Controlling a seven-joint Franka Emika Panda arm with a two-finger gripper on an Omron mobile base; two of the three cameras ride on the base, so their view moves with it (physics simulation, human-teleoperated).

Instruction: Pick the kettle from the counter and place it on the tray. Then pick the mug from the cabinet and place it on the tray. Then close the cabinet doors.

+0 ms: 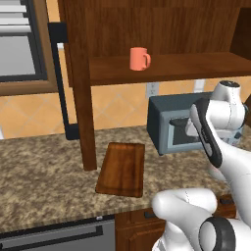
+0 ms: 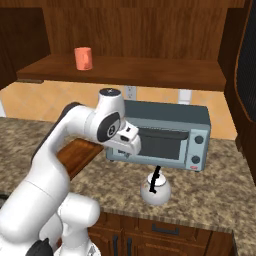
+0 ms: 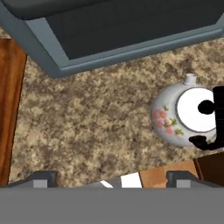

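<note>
The kettle (image 3: 175,114), round and pale silver-grey with a small flower print and a black arched handle, stands on the granite counter (image 3: 96,122) to the right of my gripper (image 3: 113,178). The gripper is open, its tips wide apart over bare counter with nothing between them. In the right base view the kettle (image 2: 155,189) sits in front of the oven, below and right of my hand. The tray (image 1: 121,168) lies flat and bare on the counter to the left; its edge (image 3: 8,109) also shows. The coral mug (image 1: 139,59) stands on the cabinet shelf (image 1: 186,66).
A grey-blue toaster oven (image 2: 165,137) stands at the back of the counter just behind the kettle. The cabinet doors are open: one (image 1: 81,98) juts out beside the tray with its black handle (image 1: 61,83), the other (image 2: 247,75) at the right. A window with blinds is far left.
</note>
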